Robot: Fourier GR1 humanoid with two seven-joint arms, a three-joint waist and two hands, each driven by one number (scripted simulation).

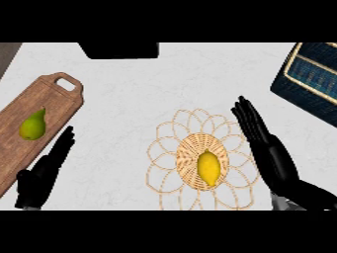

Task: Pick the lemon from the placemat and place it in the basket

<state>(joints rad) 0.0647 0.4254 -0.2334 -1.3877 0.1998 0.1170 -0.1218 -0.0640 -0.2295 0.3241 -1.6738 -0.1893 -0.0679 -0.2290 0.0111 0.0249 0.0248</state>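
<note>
The lemon (pixel 209 168) lies on the woven centre of the wicker placemat (pixel 172 132). Just right of the placemat, the right hand (pixel 273 158) stands open, fingers straight, not touching the fruit. Up and to the right sits the dark blue basket (pixel 318 81). Left of the placemat the left hand (pixel 45 170) rests open beside a wooden cutting board (pixel 18 148) carrying a pear (pixel 33 125)

No readable text, label or number anywhere.
</note>
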